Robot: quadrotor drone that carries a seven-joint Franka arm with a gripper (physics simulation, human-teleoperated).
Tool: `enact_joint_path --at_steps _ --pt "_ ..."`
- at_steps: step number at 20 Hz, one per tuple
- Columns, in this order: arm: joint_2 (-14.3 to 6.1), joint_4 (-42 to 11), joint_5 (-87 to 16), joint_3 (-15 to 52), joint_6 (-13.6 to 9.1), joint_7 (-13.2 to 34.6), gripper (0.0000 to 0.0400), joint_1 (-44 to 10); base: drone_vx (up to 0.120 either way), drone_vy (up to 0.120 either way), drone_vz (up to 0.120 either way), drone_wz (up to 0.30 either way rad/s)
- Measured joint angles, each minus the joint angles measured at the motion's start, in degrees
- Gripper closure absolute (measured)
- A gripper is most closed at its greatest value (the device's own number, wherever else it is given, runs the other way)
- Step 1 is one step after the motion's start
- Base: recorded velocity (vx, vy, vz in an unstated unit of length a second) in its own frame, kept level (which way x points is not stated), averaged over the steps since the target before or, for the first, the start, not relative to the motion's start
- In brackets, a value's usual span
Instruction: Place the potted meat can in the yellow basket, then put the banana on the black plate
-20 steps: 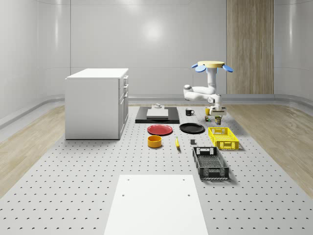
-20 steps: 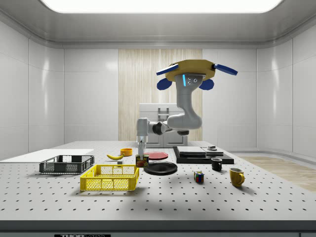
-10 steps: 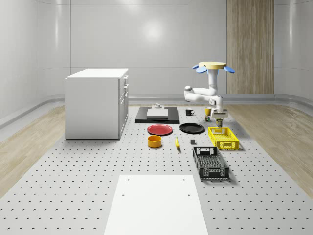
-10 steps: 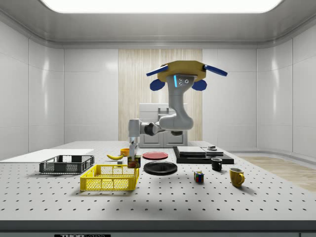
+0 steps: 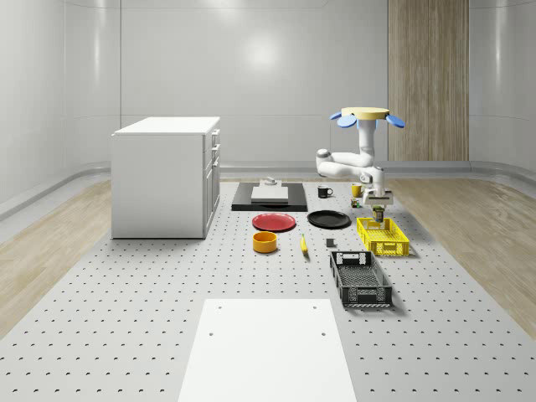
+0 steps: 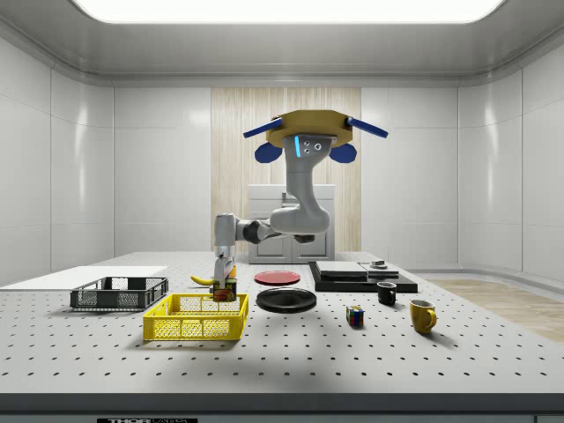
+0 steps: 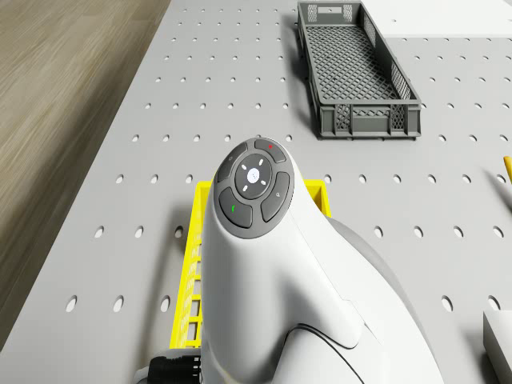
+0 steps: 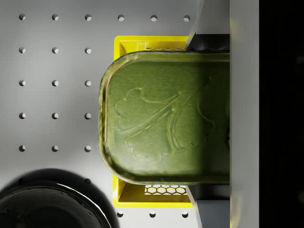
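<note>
Starting nearest the whole-scene camera, a white sheet (image 5: 268,347) lies on the counter (image 5: 126,318) by its near edge, with open perforated surface around it; beyond it sits the dark grey basket (image 5: 360,277), then the yellow basket (image 5: 383,235) close to the counter's edge on the whole-scene view's right. The banana (image 5: 303,244) lies untouched on the counter, between the orange bowl (image 5: 265,241) and the dark grey basket, and the black plate (image 5: 328,219) beyond it is bare, so I judge the second half of the task not begun. The first half is near its end but not done: the pincer (image 6: 224,284) is closed on the potted meat can (image 8: 166,116), which hangs held above the far end of the yellow basket, not yet lowered inside; the wrist view shows yellow wall on either side of the can. The drone (image 5: 366,115) hovers above the far right part of the counter, just beyond the yellow basket, arm reaching down. Room is tight only there, where basket wall and counter edge lie close; the run across to the banana looks open, with the red plate (image 5: 275,222) and a mug (image 5: 324,192) farther back.
</note>
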Motion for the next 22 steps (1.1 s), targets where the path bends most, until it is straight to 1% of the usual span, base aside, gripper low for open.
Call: enact_joint_path --at_steps 3,5,6,9,15,22 --pt "-0.1 0.0 0.0 0.0 0.1 0.0 0.011 0.0 0.12 0.0 -0.093 0.0" --pt "-0.2 0.0 0.1 0.0 0.2 0.0 0.011 0.0 0.12 0.0 0.0 0.0" --pt "-0.2 0.0 0.1 0.0 0.2 0.0 0.011 0.0 0.04 0.0 0.0 0.0" --pt "-0.4 0.2 -1.0 -1.2 0.8 0.0 0.011 -0.2 0.0 0.0 0.0 0.0" --pt "-0.7 1.2 -5.4 -5.8 2.5 -0.1 0.011 -0.7 0.0 0.0 0.0 0.0" --pt "-0.5 2.7 -10.5 -11.2 4.4 -0.2 0.011 -1.6 0.0 0.0 0.0 0.0"
